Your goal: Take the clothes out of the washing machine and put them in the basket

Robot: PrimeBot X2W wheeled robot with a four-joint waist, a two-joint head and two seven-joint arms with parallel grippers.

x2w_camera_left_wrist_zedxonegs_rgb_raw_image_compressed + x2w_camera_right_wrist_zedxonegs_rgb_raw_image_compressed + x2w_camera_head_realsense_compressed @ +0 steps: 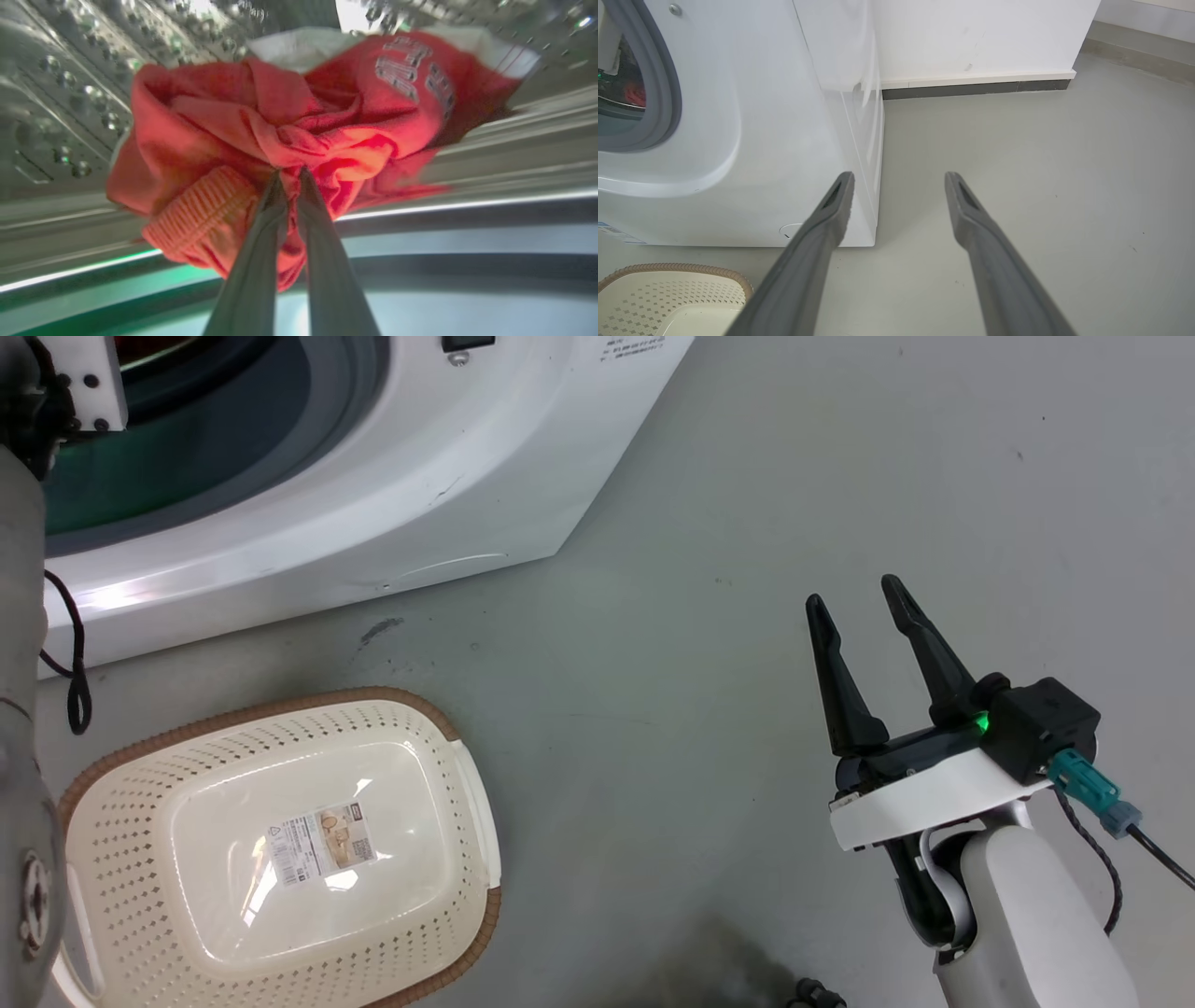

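White block lettering (411,70) runs across the red clothes (233,121), too blurred to read. The soft, crumpled fabric shows white panels at 12 and 1 o'clock in the left wrist view and a ribbed knit cuff (210,205) at 7 o'clock. The left gripper (289,173) is clenched on a fold of this bundle, its fingers nearly together, inside the perforated steel drum (70,70). In the head view the glossy white washing machine (392,485) sits at 11 o'clock, with lines of print (635,347) too small to make out. The basket (411,747), cream perforated plastic with a brown woven-look rim, lies on the grey floor (747,523) at 7 o'clock, near the machine but apart from it. A paper sticker (322,843) on its bottom is illegible. The right gripper (853,592) hangs at 4 o'clock, fingers spread, holding nothing.
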